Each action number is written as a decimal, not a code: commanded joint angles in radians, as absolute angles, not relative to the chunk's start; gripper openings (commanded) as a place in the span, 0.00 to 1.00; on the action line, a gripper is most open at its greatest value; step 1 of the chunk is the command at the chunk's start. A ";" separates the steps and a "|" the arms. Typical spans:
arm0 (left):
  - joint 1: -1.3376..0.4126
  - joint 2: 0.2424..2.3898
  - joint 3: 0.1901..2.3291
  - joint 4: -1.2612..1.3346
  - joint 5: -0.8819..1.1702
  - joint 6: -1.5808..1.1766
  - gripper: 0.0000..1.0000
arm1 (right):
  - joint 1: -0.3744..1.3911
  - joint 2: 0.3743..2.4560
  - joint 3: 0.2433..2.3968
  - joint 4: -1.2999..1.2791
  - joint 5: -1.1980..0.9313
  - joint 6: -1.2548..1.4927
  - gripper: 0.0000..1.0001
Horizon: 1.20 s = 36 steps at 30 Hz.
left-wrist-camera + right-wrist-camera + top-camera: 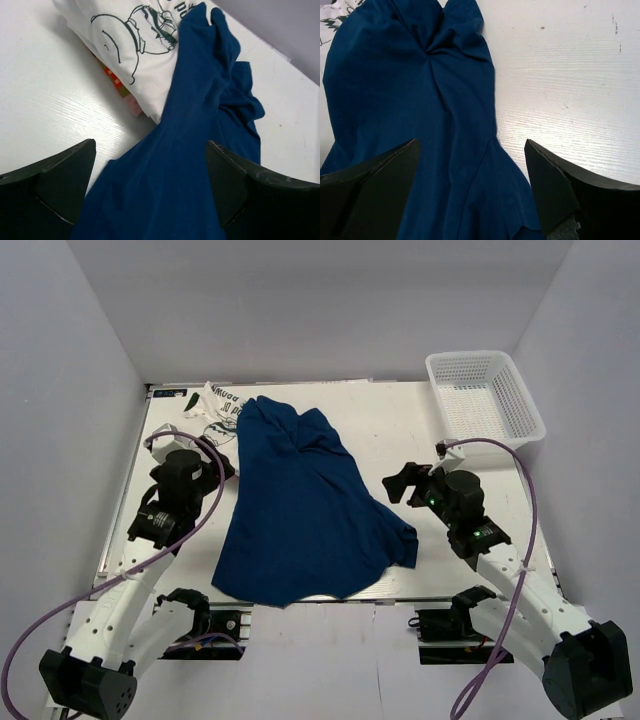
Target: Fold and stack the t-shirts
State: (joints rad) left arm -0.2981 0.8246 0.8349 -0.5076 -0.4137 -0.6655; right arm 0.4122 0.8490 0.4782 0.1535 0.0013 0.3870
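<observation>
A large navy-blue t-shirt (pixel 300 510) lies crumpled and spread down the middle of the white table. A white t-shirt with dark lettering and a cartoon graphic (pixel 218 412) lies at the back left, partly under the navy one. My left gripper (pixel 222 470) is open beside the navy shirt's left edge; in the left wrist view the navy shirt (pixel 190 150) lies between the open fingers, the white shirt (pixel 135 50) beyond. My right gripper (pixel 402 483) is open at the shirt's right edge; the right wrist view shows the navy shirt (pixel 420 100) below it.
A white plastic mesh basket (pixel 484 397) stands at the back right corner. Grey walls enclose the table (pixel 400 420) on three sides. Something red and orange (pixel 117 82) peeks out under the white shirt.
</observation>
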 commanded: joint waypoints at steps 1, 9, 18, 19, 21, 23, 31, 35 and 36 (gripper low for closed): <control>-0.295 0.836 0.867 -0.523 -0.443 -0.673 0.99 | 0.408 0.857 0.483 0.207 0.014 0.382 0.90; -0.295 0.856 0.853 -0.557 -0.543 -0.730 0.99 | 0.428 1.150 0.561 0.281 -0.336 0.253 0.90; -0.295 0.824 0.833 -0.537 -0.583 -0.719 0.99 | 0.623 1.830 1.212 0.163 -0.278 0.202 0.90; -0.295 0.815 0.833 -0.537 -0.583 -0.719 0.99 | 0.627 1.877 1.262 0.116 -0.269 0.221 0.90; -0.295 0.804 0.833 -0.548 -0.583 -0.719 0.99 | 0.629 2.030 1.378 0.095 -0.249 0.261 0.90; -0.295 0.795 0.822 -0.548 -0.583 -0.729 0.99 | 0.629 2.129 1.465 0.107 -0.252 0.314 0.90; -0.295 0.798 0.811 -0.538 -0.592 -0.729 0.99 | 0.606 2.300 1.645 0.018 -0.123 0.419 0.90; -0.295 0.845 0.831 -0.549 -0.601 -0.729 0.99 | 0.539 2.176 1.458 -0.057 -0.052 0.491 0.90; -0.295 0.854 0.842 -0.558 -0.601 -0.729 0.99 | 0.532 2.146 1.368 -0.057 -0.005 0.512 0.90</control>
